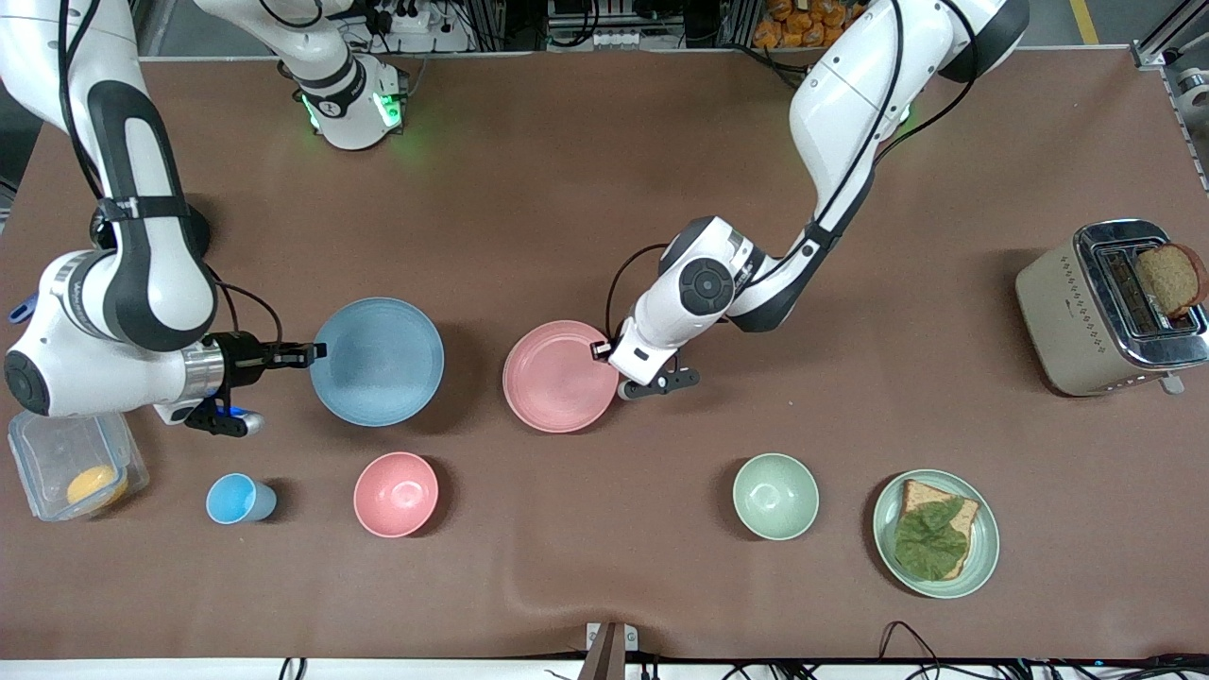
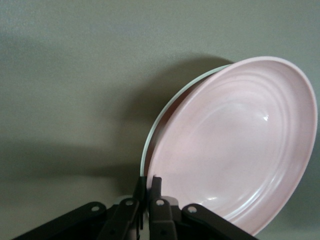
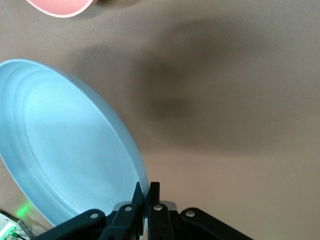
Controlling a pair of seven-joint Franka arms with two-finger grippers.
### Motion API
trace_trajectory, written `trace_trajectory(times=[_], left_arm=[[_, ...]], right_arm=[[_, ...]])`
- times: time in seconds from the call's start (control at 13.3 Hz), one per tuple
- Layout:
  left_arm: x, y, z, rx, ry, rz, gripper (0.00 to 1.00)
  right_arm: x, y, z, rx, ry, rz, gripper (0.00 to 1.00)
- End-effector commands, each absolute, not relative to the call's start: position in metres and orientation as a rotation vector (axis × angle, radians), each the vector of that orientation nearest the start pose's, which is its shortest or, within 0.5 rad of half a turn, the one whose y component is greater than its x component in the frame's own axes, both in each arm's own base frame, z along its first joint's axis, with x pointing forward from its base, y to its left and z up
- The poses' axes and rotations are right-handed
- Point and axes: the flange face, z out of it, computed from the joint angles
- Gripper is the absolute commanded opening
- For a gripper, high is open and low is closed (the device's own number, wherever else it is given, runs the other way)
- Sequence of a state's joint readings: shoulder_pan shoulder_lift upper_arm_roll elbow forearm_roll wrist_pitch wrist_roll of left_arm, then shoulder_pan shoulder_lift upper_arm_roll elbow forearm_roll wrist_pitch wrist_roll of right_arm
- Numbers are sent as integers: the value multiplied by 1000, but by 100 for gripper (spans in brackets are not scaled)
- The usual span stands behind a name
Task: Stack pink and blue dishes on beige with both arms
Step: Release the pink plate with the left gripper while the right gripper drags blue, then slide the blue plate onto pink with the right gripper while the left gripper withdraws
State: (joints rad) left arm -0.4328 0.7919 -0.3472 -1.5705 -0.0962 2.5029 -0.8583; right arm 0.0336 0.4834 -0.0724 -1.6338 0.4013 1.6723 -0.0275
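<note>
Two rims are pinched at this moment: the left gripper point(image 2: 149, 186) is closed on the edge of the pink plate point(image 1: 559, 375), and the right gripper point(image 3: 145, 192) is closed on the edge of the blue plate point(image 1: 377, 361). In the left wrist view a pale rim point(image 2: 165, 117) is seen just under the pink plate; this is judged to be the beige plate, on which the pink one is being set. The blue plate is held over the table beside the pink plate, toward the right arm's end. The pink plate should be lowered flat and centred before release, and the blue plate kept level until the stack is free, lest rims be knocked askew
</note>
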Motion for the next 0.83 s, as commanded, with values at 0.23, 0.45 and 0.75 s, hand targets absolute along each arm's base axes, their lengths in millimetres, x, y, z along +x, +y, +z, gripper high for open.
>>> trace_trajectory(times=[0.23, 0.45, 0.75], left_arm=[[543, -484, 233, -3449, -578, 133, 100], [581, -447, 290, -3474, -657, 0, 100], [612, -367, 377, -3357, -612, -102, 100]], right_arm=[[632, 36, 313, -2691, 182, 604, 0], [632, 77, 303, -2707, 192, 599, 0], [626, 160, 287, -2731, 241, 570, 0]])
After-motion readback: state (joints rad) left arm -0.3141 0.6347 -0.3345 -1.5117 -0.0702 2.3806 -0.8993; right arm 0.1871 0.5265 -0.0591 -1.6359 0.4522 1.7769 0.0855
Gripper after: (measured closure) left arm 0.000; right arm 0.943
